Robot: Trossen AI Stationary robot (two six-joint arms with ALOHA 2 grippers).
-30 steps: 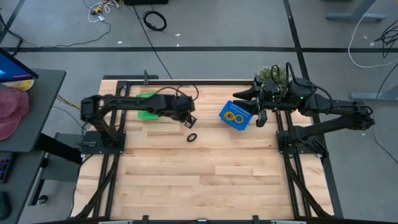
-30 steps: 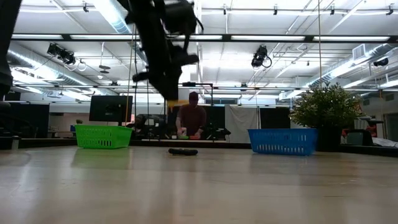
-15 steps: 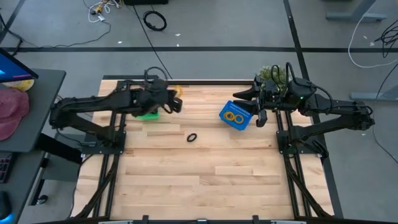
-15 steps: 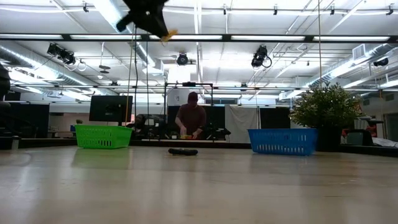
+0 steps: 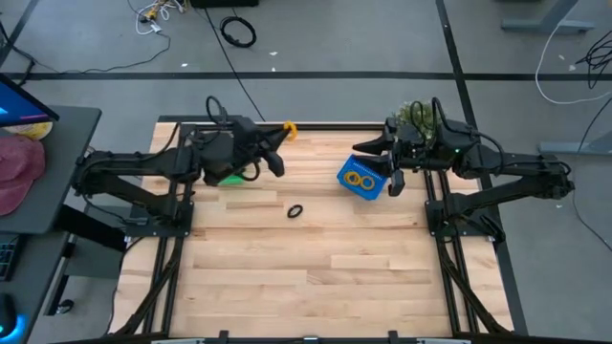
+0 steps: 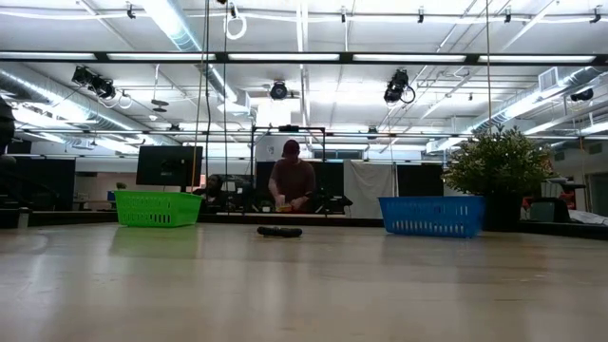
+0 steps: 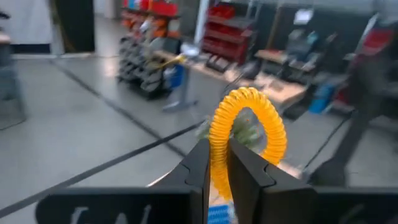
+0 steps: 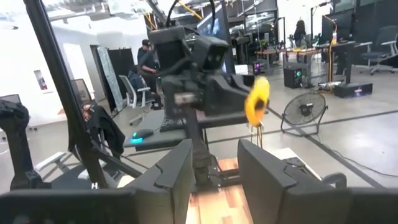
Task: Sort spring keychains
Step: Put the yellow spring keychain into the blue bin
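While pinched, orange keychain coils (ring-shaped) upright.

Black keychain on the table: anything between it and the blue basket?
No. In the high view, bare wood separates the black keychain from the blue basket. The low view shows the same.

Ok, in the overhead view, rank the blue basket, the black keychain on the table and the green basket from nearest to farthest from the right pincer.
1. Blue basket, just beside the right pincer.
2. Black keychain, loose mid-table.
3. Green basket, far side, under the left arm.
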